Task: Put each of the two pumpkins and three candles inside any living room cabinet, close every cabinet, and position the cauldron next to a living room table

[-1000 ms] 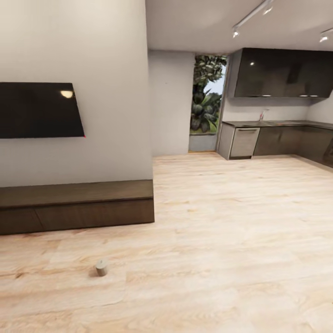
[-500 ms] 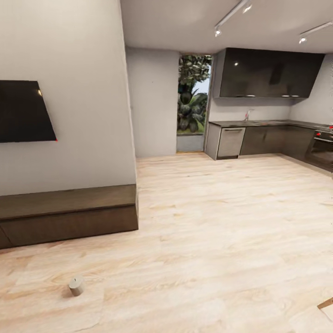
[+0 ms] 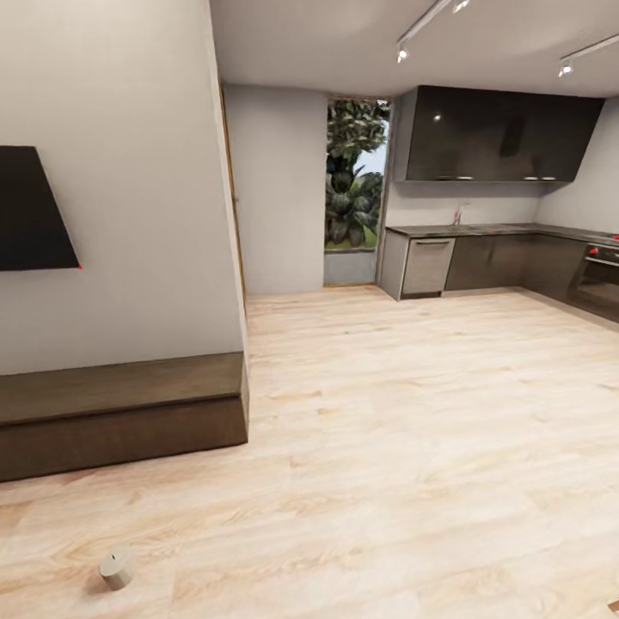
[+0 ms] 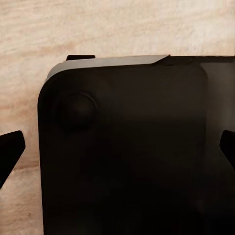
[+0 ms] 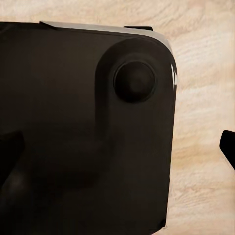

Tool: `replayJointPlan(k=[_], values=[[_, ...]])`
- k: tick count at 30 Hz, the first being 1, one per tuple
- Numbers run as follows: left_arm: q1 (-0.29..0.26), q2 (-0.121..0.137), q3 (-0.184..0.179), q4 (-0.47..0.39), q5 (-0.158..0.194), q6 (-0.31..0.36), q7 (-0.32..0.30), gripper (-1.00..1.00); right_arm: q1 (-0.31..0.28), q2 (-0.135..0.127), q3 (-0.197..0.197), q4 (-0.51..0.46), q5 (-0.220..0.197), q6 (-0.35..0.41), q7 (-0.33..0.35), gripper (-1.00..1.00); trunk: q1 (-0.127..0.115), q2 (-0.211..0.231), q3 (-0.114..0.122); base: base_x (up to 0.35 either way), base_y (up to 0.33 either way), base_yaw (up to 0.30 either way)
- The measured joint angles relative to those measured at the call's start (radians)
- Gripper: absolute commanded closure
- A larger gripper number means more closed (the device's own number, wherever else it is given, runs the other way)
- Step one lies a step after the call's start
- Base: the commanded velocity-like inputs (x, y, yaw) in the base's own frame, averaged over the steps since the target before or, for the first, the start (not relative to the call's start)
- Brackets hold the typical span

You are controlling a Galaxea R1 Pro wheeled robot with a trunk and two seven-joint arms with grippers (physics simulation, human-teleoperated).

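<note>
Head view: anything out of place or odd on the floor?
Yes. One candle stands upright on the bare wood floor, apart from the low dark cabinet along the wall. The cabinet front looks closed. Nothing else stands out.

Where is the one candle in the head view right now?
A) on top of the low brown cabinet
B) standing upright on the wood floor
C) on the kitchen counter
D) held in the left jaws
B: the candle stands upright on the floor, out in front of the closed low cabinet and apart from it.
</note>
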State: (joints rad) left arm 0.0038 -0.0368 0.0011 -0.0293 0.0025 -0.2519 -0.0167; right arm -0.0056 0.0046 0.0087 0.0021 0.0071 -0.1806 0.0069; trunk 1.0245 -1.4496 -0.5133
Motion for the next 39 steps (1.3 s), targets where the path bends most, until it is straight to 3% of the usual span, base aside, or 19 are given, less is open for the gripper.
replayJointPlan(k=[14, 22, 35, 39], values=[[0.000, 0.000, 0.000, 0.000, 0.000, 0.000, 0.000, -1.00, 0.000, 0.000, 0.000, 0.000, 0.000, 0.000, -0.001, -1.00, 0.000, 0.000, 0.000, 0.238, 0.175, 0.019], [0.000, 0.000, 0.000, 0.000, 0.000, 0.000, 0.000, -1.00, 0.000, 0.000, 0.000, 0.000, 0.000, 0.000, -0.001, -1.00, 0.000, 0.000, 0.000, 0.297, -0.059, 0.163], [0.000, 0.000, 0.000, 0.000, -0.001, 0.000, 0.000, -1.00, 0.000, -0.001, -0.002, -0.001, -0.004, -0.004, -0.001, -1.00, 0.000, 0.000, 0.000, 0.338, -0.031, 0.007], [0.000, 0.000, 0.000, 0.000, -0.002, 0.000, 0.000, -1.00, 0.000, -0.001, -0.003, 0.002, -0.006, -0.035, 0.001, -1.00, 0.000, 0.000, 0.000, 0.344, 0.000, 0.000]])
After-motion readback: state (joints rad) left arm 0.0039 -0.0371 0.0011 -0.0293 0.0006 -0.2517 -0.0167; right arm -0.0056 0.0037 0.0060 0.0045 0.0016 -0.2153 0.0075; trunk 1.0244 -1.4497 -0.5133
